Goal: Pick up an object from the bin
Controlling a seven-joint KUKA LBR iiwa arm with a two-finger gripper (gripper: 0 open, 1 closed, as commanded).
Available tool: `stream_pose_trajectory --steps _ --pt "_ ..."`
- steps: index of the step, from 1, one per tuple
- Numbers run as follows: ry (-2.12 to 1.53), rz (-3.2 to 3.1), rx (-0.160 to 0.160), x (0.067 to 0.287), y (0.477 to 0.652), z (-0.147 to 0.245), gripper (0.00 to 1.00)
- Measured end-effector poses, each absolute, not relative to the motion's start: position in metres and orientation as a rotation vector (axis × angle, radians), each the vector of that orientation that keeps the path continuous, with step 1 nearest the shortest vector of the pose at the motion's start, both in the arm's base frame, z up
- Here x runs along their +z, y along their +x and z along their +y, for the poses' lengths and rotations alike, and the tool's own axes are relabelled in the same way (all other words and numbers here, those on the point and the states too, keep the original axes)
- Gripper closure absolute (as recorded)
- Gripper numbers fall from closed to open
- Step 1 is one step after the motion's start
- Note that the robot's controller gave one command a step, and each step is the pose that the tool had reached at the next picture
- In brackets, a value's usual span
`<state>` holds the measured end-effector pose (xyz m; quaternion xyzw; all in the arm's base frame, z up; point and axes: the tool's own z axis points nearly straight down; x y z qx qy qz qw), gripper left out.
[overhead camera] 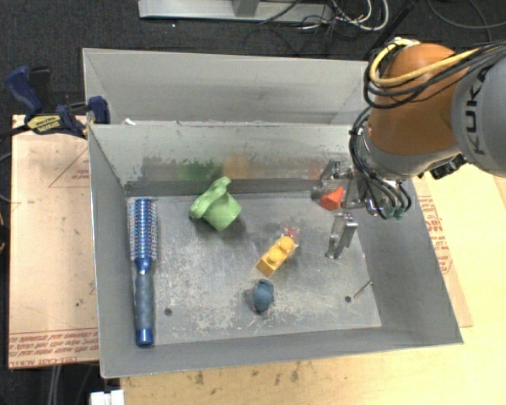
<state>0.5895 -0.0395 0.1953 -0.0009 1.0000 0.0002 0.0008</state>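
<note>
The gripper [336, 214], how far open I cannot tell, hung beside a small red-orange lump [330, 199] at the grey metal bin's [236, 332] back right; centring over it first looked wise.

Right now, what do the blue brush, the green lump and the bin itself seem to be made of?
The blue brush: probably hard plastic; smooth, slightly shiny handle, stiff rows of bristles. The green lump: perhaps soft rubber or foam; matte, with a rounded, folded shape. The bin: metal, dull grey, with a scuffed, scratched floor.
</note>
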Motion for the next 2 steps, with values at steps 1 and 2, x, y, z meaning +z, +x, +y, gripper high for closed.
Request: stream_pose_trajectory --steps 1,2 --pt "-0.099 3.130 0.001 0.0713 0.6110 0.0217 0.00" --pt "-0.095 3.118 0.003 0.0770 0.6144 0.0211 1.00"
